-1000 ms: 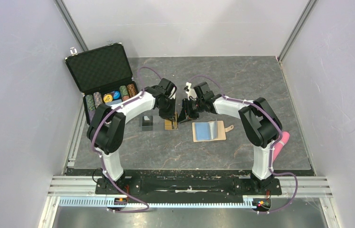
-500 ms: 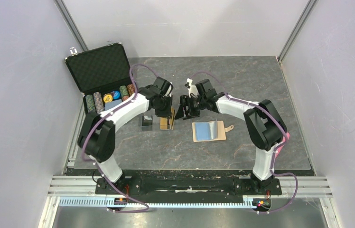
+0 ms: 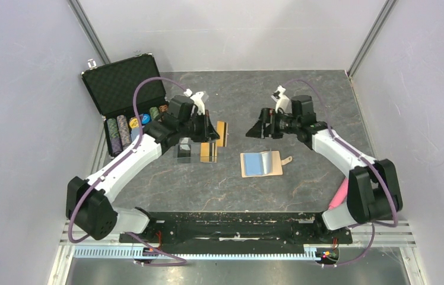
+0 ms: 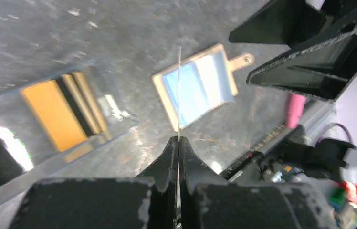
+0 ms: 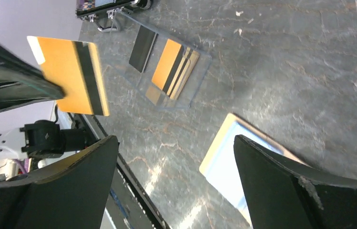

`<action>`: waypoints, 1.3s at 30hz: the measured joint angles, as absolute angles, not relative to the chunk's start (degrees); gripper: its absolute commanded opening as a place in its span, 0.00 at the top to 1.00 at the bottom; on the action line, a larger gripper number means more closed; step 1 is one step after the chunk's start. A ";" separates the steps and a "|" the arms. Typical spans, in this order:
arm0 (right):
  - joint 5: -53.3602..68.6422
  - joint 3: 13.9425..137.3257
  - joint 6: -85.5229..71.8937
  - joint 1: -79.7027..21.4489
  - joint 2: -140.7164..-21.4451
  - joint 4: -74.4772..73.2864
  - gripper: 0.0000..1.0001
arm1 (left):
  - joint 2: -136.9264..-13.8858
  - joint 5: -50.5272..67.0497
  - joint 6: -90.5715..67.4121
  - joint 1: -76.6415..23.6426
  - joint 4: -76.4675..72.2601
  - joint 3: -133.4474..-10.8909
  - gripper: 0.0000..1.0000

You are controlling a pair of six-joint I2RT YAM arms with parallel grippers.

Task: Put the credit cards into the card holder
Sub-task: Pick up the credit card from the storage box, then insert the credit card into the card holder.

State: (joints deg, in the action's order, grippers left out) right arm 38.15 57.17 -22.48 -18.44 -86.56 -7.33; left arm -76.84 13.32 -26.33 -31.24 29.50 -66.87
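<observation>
Two cards (image 5: 172, 67) are kept in the clear sleeve (image 3: 196, 155) below the left pincer (image 3: 212, 132), which is clamped on a gold-orange credit card (image 5: 69, 76), while the right pincer (image 5: 172, 143) has been opened and withdrawn, near the opened card holder (image 3: 261, 163).

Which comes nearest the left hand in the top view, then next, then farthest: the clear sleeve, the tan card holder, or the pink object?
From the left hand, which pinches a gold card:
1. clear sleeve, just on its near side, on the table.
2. card holder, to its right, lying open.
3. pink object, far right, beside the right arm's base.
</observation>
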 measured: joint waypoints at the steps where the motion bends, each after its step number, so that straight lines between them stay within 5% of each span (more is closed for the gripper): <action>1: 39.66 55.24 -22.63 -16.84 -84.86 -6.42 0.08 | -76.79 15.46 -27.59 -31.24 26.96 -65.19 0.98; 9: 52.90 45.21 -29.67 -12.25 -77.32 4.29 0.21 | -78.65 32.21 -40.14 -31.33 5.98 -52.18 0.98; 20: 60.16 33.58 -54.65 -13.58 -76.79 35.92 0.48 | -79.13 40.71 -48.29 -31.90 -11.16 -50.26 0.98; 26: 60.73 32.91 -65.08 -15.66 -79.85 50.41 0.75 | -79.13 41.89 -50.46 -31.97 -14.46 -48.97 0.97; 30: 60.73 32.86 -68.12 -15.73 -80.99 53.65 1.00 | -79.13 42.61 -51.20 -31.97 -16.21 -48.71 0.85; 39: 60.73 32.75 -67.61 -15.90 -81.52 54.50 1.00 | -79.13 42.09 -51.35 -32.01 -15.66 -48.23 0.64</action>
State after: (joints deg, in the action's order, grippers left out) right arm 60.73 32.75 -67.61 -15.90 -81.52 54.50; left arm -79.13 42.09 -51.35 -32.01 -15.66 -48.23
